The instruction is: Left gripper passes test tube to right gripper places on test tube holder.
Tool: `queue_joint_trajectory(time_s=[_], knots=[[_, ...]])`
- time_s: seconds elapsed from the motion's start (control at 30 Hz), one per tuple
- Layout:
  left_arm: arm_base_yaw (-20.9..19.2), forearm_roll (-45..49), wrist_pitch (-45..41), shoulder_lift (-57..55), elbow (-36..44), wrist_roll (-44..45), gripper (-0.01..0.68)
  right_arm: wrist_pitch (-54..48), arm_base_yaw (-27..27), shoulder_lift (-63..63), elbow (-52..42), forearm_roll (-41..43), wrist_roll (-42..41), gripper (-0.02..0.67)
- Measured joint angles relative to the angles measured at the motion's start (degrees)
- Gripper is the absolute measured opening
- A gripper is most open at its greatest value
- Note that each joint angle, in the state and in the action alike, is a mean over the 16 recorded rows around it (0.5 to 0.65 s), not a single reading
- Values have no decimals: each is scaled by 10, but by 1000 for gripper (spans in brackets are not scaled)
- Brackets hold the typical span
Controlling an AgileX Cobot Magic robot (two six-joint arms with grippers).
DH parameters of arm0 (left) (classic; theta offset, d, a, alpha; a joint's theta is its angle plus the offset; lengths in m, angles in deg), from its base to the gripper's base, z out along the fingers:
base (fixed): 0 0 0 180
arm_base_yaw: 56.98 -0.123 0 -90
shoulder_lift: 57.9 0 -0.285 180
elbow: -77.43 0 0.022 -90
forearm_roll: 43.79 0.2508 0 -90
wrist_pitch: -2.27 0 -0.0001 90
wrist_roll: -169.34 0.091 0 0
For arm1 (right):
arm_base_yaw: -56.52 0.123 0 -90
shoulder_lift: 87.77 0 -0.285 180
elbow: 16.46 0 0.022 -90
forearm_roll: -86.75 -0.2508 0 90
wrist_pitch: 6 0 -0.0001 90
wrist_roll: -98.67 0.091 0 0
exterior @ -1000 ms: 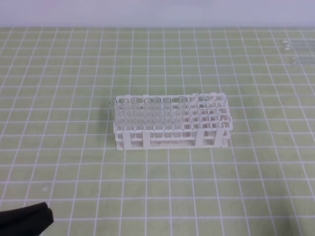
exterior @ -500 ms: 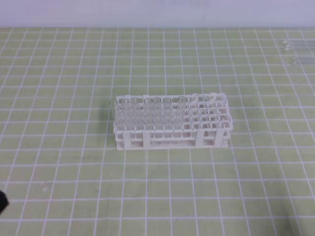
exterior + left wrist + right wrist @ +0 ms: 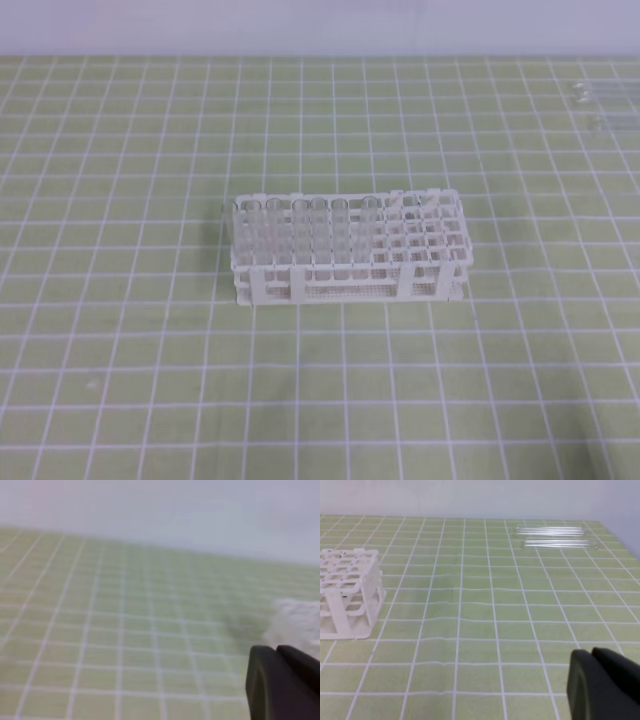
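A green mat [image 3: 140, 330] with a white grid is seen, a white plastic lattice test tube holder [image 3: 348, 247] centred on it. Two clear glass tubes [image 3: 555, 536] are laid at two o'clock. Both black grippers, left [image 3: 276, 652] and right [image 3: 592, 655], are pressed together, empty.

Green gridded mat [image 3: 120, 300], perhaps table-wide

The test tube holder [image 3: 348, 248] was viewed from high in front. Both wrist views were set low over the mat [image 3: 470, 605]; the holder's corner was shared, seemingly blurred at left.

left tool [image 3: 280, 680] closed, right tool [image 3: 600, 682] closed
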Motion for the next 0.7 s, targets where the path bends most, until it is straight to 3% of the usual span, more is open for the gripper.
queue_joint_trajectory(time_s=[0.1,0.3,0.7], knots=[[-46,-26,-1,0,20,30,-2,0,0,0,0,0,0,-16],[-92,-57,-14,0,46,86,-2,0,0,0,0,-1,0,-16],[-101,-66,-31,-2,58,108,-2,0,0,0,0,-1,0,-16]])
